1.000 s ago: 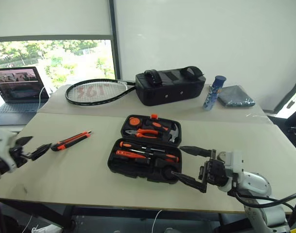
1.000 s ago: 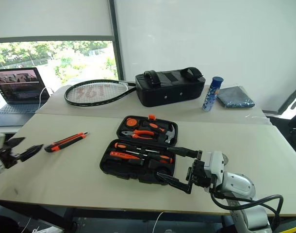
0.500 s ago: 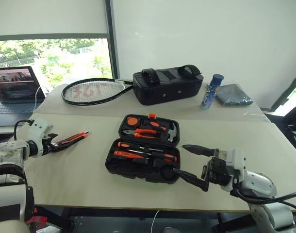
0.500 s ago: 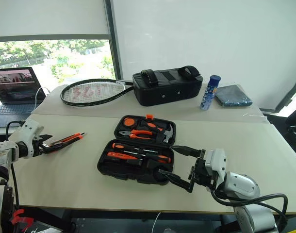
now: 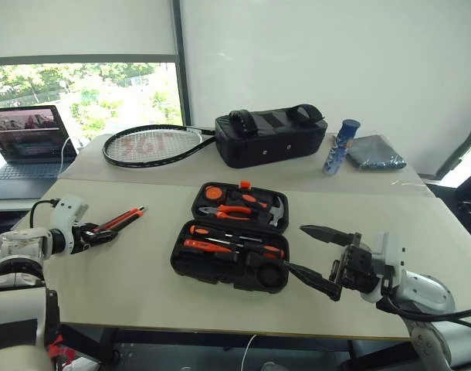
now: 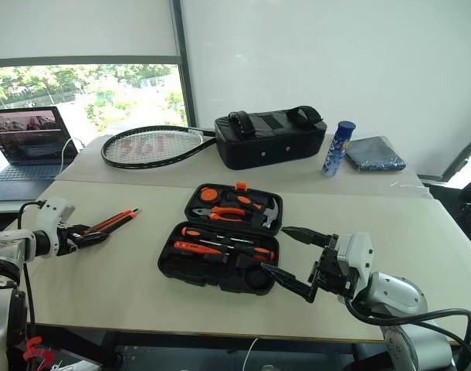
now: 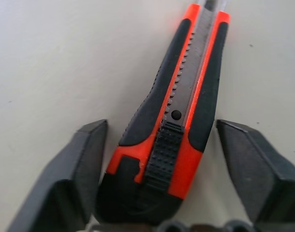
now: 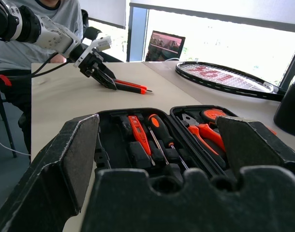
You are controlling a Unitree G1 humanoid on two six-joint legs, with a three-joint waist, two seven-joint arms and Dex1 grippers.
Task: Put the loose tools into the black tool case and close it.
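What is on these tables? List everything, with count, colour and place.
utility knife: one, orange-black, near table, left
tool case: one, black, open, near table, centre
tools: several, orange-black, in the case's slots
racket: one, black frame, far table
padded bag: one, black, far table
can: one, blue, right of the bag
cloth: one, grey, far right
laptop: one, open, far left
left gripper: black, open around the knife's near end
right gripper: black, open, beside the case

Both arms are white-and-grey shells with black cables; the left gripper (image 5: pixel 96 236) and right gripper (image 5: pixel 319 255) carry tapered black fingers.
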